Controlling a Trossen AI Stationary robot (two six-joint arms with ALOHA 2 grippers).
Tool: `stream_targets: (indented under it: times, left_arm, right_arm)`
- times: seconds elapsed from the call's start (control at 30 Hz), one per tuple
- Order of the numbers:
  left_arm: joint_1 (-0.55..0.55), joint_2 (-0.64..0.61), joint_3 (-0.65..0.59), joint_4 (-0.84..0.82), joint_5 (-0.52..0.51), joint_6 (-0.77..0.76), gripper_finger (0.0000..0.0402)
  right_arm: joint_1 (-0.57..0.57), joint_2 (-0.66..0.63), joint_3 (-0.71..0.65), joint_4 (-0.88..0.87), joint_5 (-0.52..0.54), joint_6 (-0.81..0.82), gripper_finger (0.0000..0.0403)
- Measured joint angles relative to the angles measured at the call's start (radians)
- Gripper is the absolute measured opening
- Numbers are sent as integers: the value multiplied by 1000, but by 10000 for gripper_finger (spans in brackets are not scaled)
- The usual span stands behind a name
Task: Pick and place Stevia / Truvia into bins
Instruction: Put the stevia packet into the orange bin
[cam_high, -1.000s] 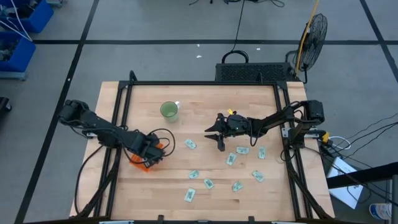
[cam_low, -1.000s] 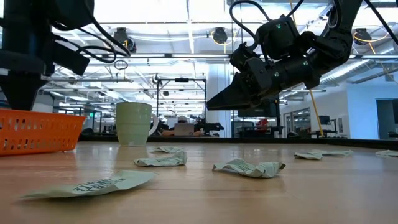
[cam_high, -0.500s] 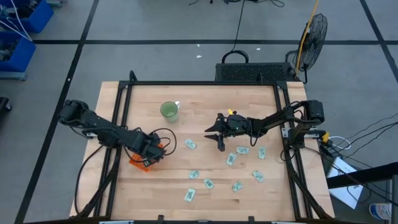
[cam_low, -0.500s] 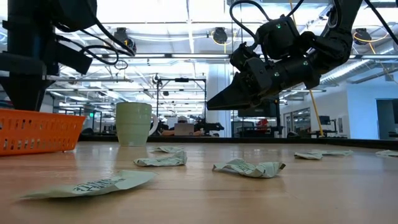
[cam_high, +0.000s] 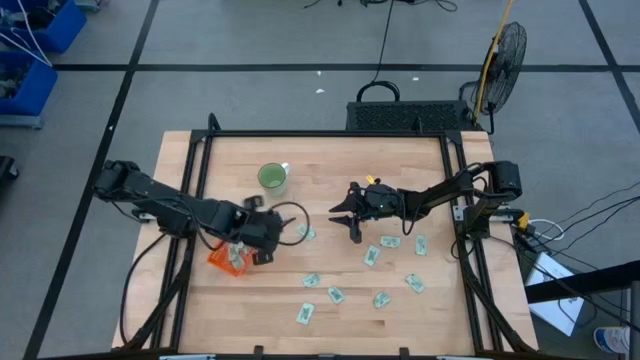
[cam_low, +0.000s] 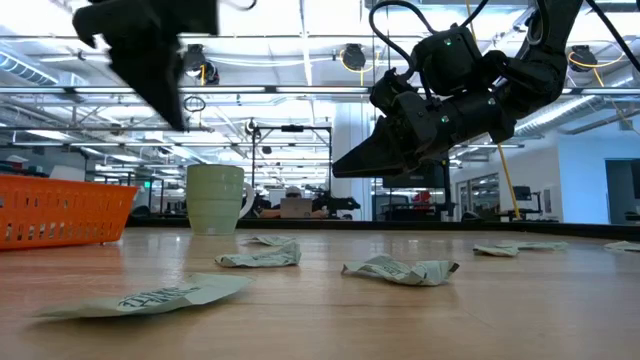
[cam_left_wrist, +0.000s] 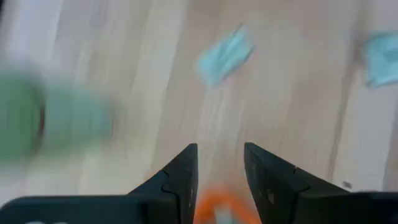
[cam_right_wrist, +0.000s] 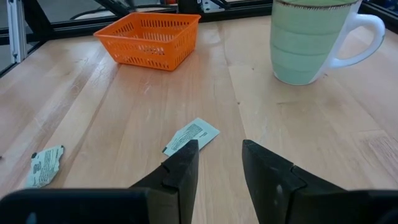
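the left pincer (cam_high: 268, 236), open and empty beside the orange bin (cam_high: 226, 258), should square up over the nearest stevia packet (cam_high: 305, 232) just ahead; the right pincer (cam_high: 345, 215) hangs open.

We are in a large open robotics lab. The wooden table (cam_high: 330, 200) stands on a grey floor marked with dark lines, beside a fan (cam_high: 503, 55) and blue bins (cam_high: 35, 30). Ceiling trusses (cam_low: 300, 95) and further workstations show behind.

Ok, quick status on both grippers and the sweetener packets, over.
Left gripper open, empty, beside the orange bin. Right gripper open, empty, above bare table. Other packets loose on the table. Green cup off to the side.
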Motion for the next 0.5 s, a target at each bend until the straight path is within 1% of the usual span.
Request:
stream_targets:
  times: [0.07, 0.17, 0.37, 0.5]
  left_arm:
    - [15, 22, -18, 128, 3, 158, 134]
    - [45, 80, -43, 264, 10, 286, 134]
    - [112, 245, -46, 373, 8, 490, 134]
    - [149, 343, -46, 439, 9, 565, 134]
  right_arm:
    - [0, 0, 0, -9, 0, 0, 116]
    - [0, 0, -1, -14, 0, 0, 116]
    - [0, -1, -1, -18, 0, 0, 116]
    - [0, -1, -1, -28, 2, 1, 116]
